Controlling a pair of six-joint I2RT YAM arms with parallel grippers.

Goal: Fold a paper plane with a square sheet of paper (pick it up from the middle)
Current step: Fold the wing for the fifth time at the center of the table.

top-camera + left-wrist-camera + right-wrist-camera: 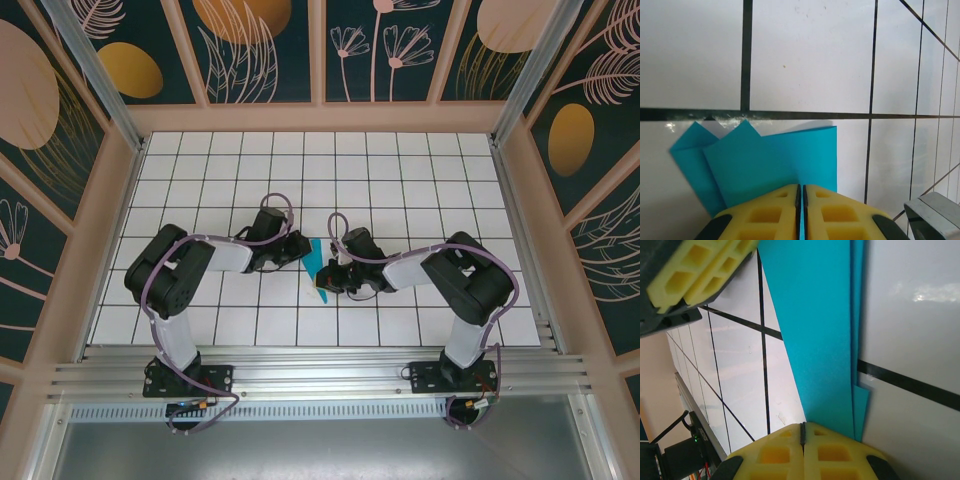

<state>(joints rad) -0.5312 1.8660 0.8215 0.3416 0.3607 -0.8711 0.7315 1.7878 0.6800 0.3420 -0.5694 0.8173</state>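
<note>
Creases are set in the square sheet of paper (316,263), which is found at the middle of the tiled table (400,180), between the two arms. One end is clamped by the right gripper (802,424), its pads pressed together on the layers. The left gripper (801,186) is seen with pads almost together (a teal sliver shows in the slit), but the sheet is not held by it. Should the right gripper's pinch be slackened under tension, the layers could be slid apart and the folds spoiled; if the clamped end is dragged hard, the paper could be torn.
</note>
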